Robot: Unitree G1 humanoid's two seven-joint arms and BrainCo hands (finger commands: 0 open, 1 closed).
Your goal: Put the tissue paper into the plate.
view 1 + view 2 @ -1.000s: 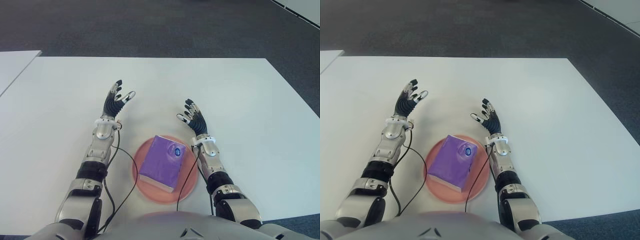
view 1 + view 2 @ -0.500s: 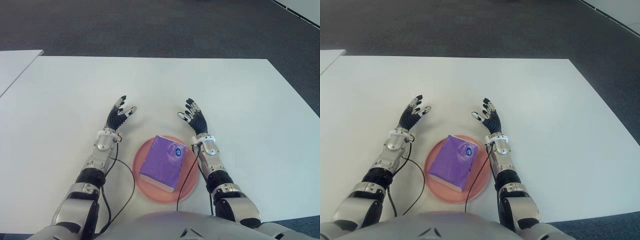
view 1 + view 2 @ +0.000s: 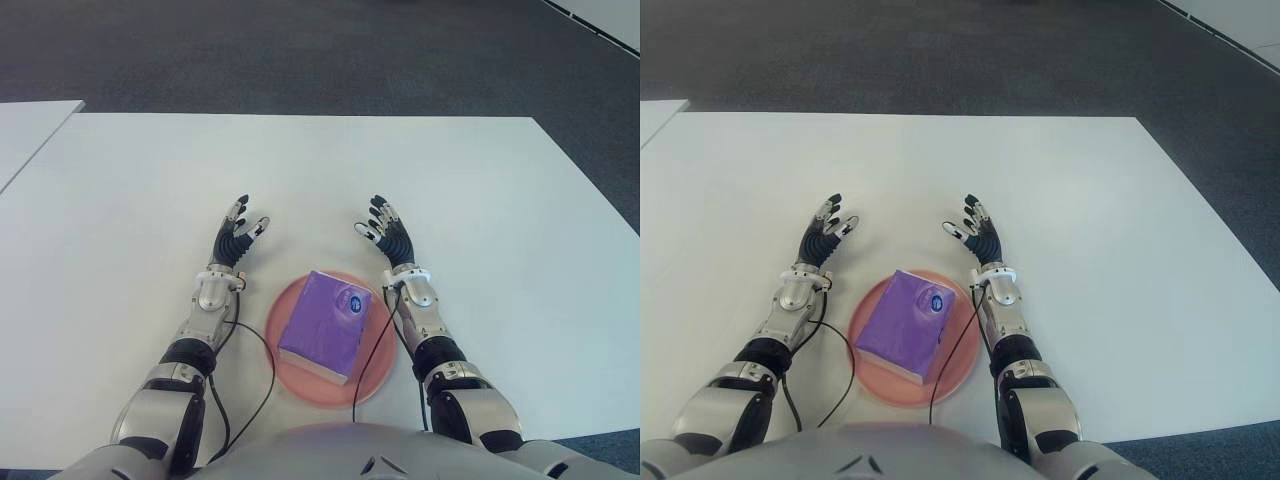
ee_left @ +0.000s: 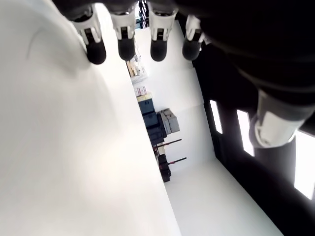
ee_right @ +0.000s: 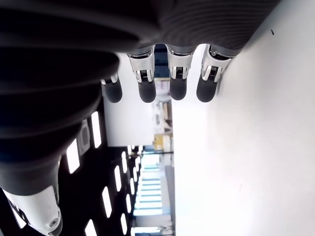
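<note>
The tissue paper (image 3: 325,325) lay in the plate (image 3: 378,362). Left hand (image 3: 236,240) and right hand (image 3: 387,233) flanked it, fingers spread, empty. A forearm sweep could dislodge it.

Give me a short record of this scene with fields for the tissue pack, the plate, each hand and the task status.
tissue pack: purple pack lying in the plate, held by neither hand
plate: pink round plate on the white table, near the robot's body, between the two forearms
left hand: open, fingers spread, holding nothing, beyond the plate on its left side
right hand: open, fingers spread, holding nothing, beyond the plate on its right side
task status: appears done, the tissue pack is in the plate
</note>
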